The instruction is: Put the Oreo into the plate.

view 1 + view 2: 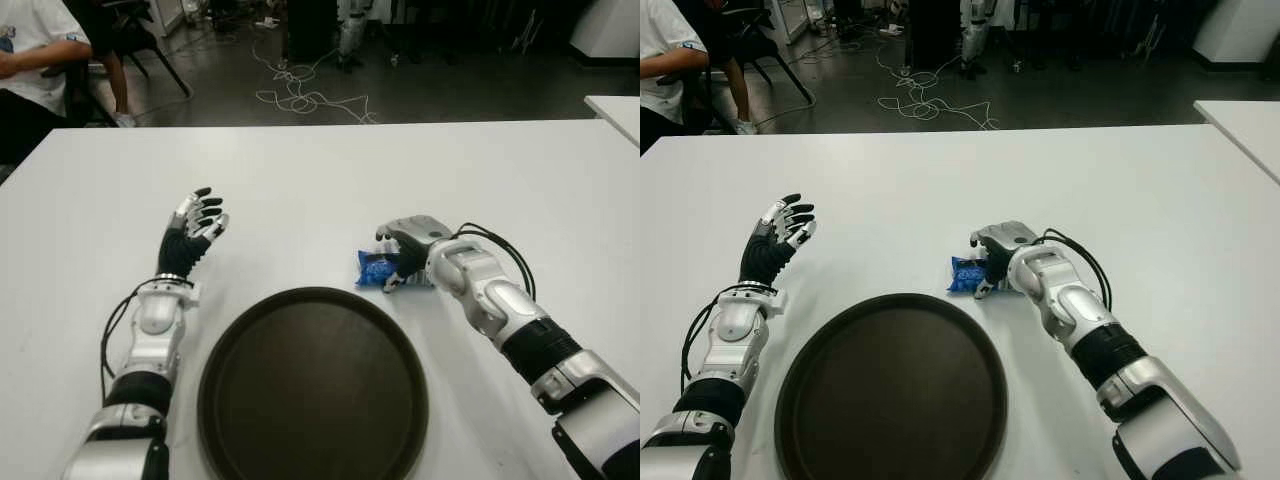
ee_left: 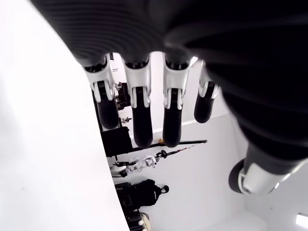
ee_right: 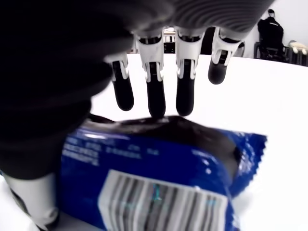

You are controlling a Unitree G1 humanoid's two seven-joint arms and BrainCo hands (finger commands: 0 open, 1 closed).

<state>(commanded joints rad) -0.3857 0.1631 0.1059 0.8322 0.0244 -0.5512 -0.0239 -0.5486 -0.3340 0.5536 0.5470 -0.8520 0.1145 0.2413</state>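
- The Oreo packet (image 1: 377, 269), blue with a white barcode panel, lies on the white worktop (image 1: 300, 180) just beyond the far right edge of the plate (image 1: 313, 385), not on it.
- The right hand (image 1: 405, 248) sits directly over the packet's right end, covering part of it; the packet's left end sticks out from under the hand toward the robot's left.
- In the right wrist view, the packet (image 3: 159, 178) fills the space under the palm, and the fingers (image 3: 156, 94) reach out over its far edge, only loosely bent. The fingertips seem to touch or nearly touch the wrapper's top edge, but I cannot tell whether the hand has actually closed on it.
- The plate is a round, dark brown tray near the robot, between the two arms, with nothing on it.
- The left hand (image 1: 194, 228) is raised above the worktop to the left of the plate, fingers extended and spread, holding nothing.
- A person in a white shirt (image 1: 35, 50) sits at the far left beyond the worktop, and cables (image 1: 300, 90) lie on the floor.
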